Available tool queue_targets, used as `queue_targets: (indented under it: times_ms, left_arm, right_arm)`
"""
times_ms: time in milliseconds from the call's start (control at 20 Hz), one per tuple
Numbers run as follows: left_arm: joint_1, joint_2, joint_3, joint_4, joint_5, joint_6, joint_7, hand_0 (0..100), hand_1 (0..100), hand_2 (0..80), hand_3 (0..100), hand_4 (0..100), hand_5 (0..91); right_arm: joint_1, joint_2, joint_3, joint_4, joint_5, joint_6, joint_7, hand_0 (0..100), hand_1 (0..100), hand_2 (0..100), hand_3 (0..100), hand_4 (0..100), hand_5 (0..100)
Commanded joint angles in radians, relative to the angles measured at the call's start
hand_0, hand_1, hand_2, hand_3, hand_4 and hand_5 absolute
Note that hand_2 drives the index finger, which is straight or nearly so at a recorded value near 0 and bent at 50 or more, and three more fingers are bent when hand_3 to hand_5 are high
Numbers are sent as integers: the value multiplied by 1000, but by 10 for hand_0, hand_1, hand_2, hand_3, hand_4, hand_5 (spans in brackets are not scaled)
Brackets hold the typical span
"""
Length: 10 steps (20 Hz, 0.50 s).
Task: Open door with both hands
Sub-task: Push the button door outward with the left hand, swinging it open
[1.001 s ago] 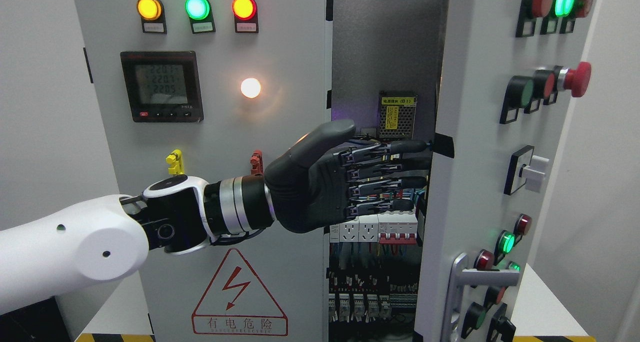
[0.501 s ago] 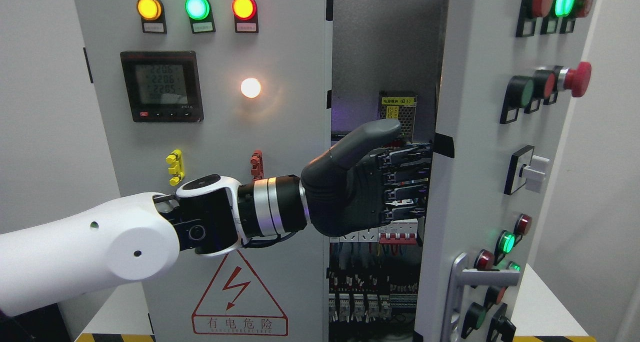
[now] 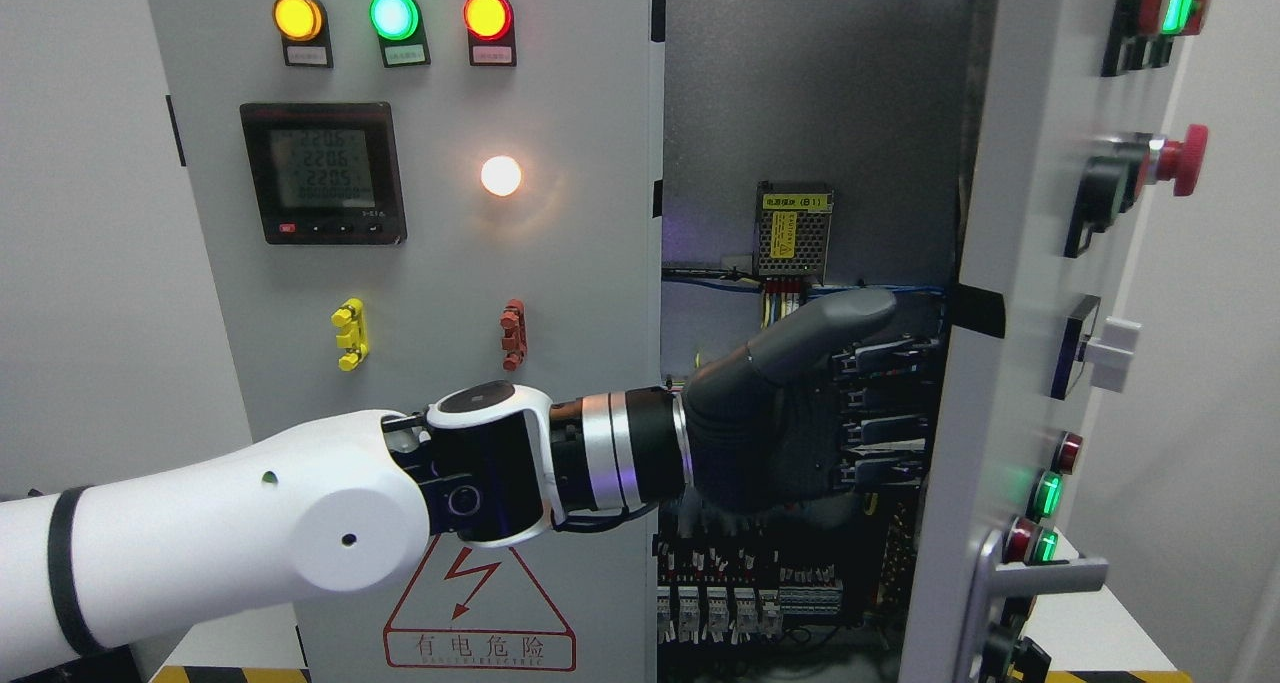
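One hand is at work here, my left hand (image 3: pixel 800 413). Its fingers (image 3: pixel 885 418) are stretched out flat, holding nothing, and press on the inside edge of the right door (image 3: pixel 1010 293). The door is swung partway open, right of the wiring (image 3: pixel 745 573). I should push slowly outward and keep my fingers away from the wiring.

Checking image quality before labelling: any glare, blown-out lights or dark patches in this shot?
Head view: the white lamp is blown out, with a soft halo on the left door; the cabinet interior is dim and grainy; the left hand is dark against it; the meter display stays legible, no blur.
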Motion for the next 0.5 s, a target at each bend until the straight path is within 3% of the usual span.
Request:
queue_targets:
  times_ms: [0, 451]
  left_arm:
    - [26, -123, 59, 0, -42, -3, 11, 120, 389, 0, 0, 0, 0]
    - [19, -249, 128, 19, -51, -1, 109, 120, 389, 0, 0, 0, 0]
  right_arm:
    - [0, 0, 0, 0, 0, 0, -4, 120, 389, 0, 0, 0, 0]
    - [0, 0, 0, 0, 0, 0, -4, 120, 389, 0, 0, 0, 0]
